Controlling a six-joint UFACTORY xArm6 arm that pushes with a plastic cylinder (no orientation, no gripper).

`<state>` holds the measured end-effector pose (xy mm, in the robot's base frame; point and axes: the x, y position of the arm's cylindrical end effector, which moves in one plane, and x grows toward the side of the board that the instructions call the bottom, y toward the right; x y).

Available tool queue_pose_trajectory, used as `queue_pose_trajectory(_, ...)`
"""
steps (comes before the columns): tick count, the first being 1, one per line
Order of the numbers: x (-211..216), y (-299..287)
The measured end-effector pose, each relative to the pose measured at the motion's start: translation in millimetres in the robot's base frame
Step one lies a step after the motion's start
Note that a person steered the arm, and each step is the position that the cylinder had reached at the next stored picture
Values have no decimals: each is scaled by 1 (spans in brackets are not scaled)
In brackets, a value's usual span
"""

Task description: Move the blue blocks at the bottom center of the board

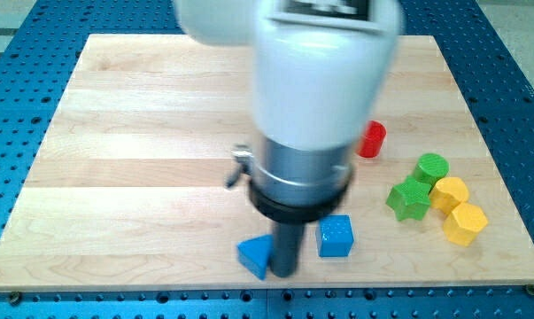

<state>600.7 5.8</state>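
Note:
A blue triangular block (255,256) lies near the view's bottom edge of the wooden board (143,133), at the centre. A blue cube (336,237) sits just to its right. My tip (285,271) stands on the board between them, touching or nearly touching the right side of the triangular block, with a small gap to the cube. The rod rises into the large white and grey arm body, which hides the board's middle behind it.
A red cylinder (371,140) stands partly behind the arm on the right. Further right lie a green cylinder (431,167), a green star block (409,198) and two yellow blocks (450,193) (465,223), clustered near the board's right edge.

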Motion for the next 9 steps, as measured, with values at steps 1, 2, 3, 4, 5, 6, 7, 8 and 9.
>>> queue_pose_trajectory(1,-13,-24)
queue_pose_trajectory(2,-19,-40)
queue_pose_trajectory(3,-49,-52)
queue_pose_trajectory(4,-58,32)
queue_pose_trajectory(5,-54,126)
queue_pose_trajectory(6,-27,129)
queue_pose_trajectory(7,-12,84)
queue_pose_trajectory(8,-23,28)
queue_pose_trajectory(9,-57,37)
